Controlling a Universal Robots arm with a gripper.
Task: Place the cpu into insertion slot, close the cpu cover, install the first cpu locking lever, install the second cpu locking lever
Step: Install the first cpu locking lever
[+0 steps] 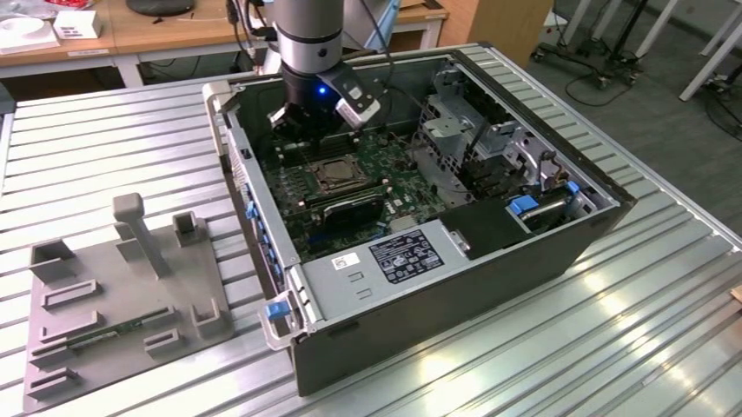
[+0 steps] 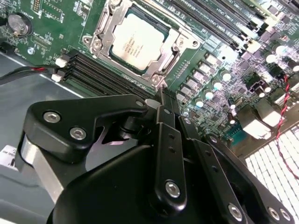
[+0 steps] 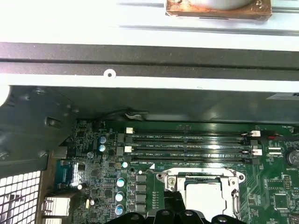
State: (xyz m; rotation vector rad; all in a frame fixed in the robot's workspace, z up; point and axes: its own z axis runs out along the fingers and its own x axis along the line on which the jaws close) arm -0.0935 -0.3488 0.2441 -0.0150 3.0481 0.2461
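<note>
Hovering in the open computer case (image 1: 464, 295), end effector (image 2: 161, 95) near the insertion slot (image 2: 122, 60).
The end effector is shut on nothing; the cpu (image 2: 138, 41) sits in the slot, cpu cover (image 2: 103, 35) down around it.

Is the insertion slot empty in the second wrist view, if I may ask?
No, the cpu lies flat in the insertion slot, its pale face showing through the window of the cpu cover.
</note>
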